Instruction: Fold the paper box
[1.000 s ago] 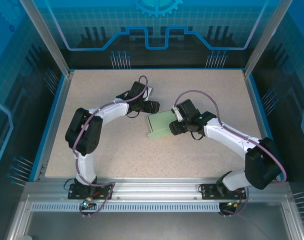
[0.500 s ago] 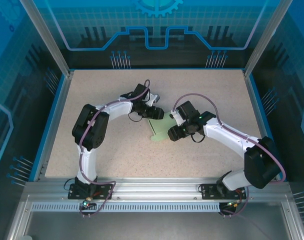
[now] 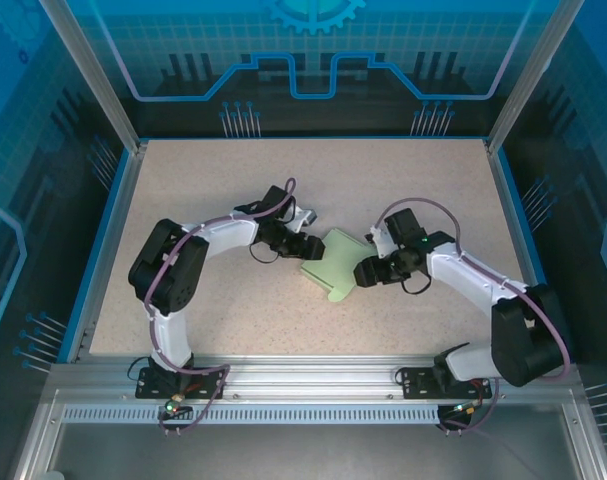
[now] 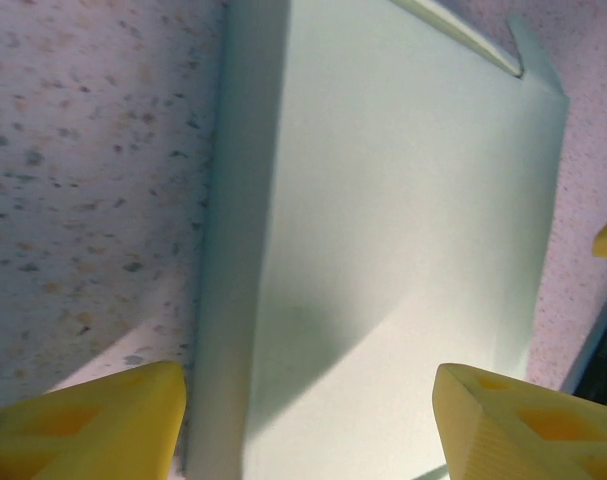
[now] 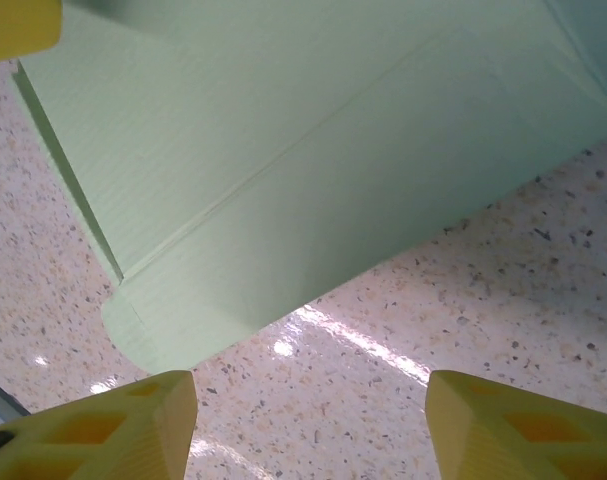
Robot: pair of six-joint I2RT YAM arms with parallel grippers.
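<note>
The paper box (image 3: pixel 335 263) is a flat, pale mint-green piece lying turned diagonally on the speckled table (image 3: pixel 223 310). My left gripper (image 3: pixel 306 246) is at its upper-left end. In the left wrist view that gripper (image 4: pixel 308 425) is open, its yellow fingertips (image 4: pixel 83 425) wide apart on either side of one edge of the paper box (image 4: pixel 383 230). My right gripper (image 3: pixel 363 272) sits at the box's right side. In the right wrist view it (image 5: pixel 308 425) is open over bare table, and the paper box (image 5: pixel 313 150) with its crease and rounded flap lies just ahead.
A blue rim (image 3: pixel 103 250) and metal frame posts (image 3: pixel 88 70) bound the table. Both arms bend inward toward the centre. Open tabletop lies to the far left, far right and near side of the box.
The box has turned and slid toward the near right. My left gripper followed it down and right. My right gripper shifted toward the near side, staying at the box's right side.
</note>
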